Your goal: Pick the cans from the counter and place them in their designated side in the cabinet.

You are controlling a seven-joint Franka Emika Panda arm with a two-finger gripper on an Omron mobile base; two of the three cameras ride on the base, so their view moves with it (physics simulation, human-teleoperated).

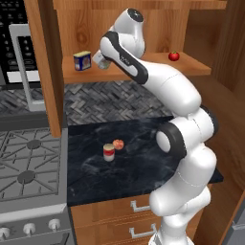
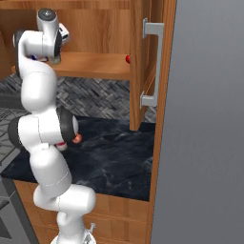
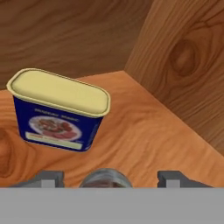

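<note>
In the hand view my gripper (image 3: 111,176) is open over the cabinet shelf (image 3: 144,131). The silver top of one can (image 3: 105,179) shows between its fingertips (image 3: 50,177), with a gap on each side. From the left base view the gripper (image 1: 102,61) sits at the left part of the cabinet (image 1: 143,67), beside a blue-and-yellow tin (image 1: 82,61). The red-and-white can (image 1: 109,152) stands upright on the black counter (image 1: 139,167), far below the gripper.
The blue tin (image 3: 59,111) stands just beyond the gripper, near the cabinet's back corner. A red fruit (image 1: 173,56) lies at the shelf's right end. An orange fruit (image 1: 118,144) rests beside the counter can. The stove (image 1: 28,167) is on the left.
</note>
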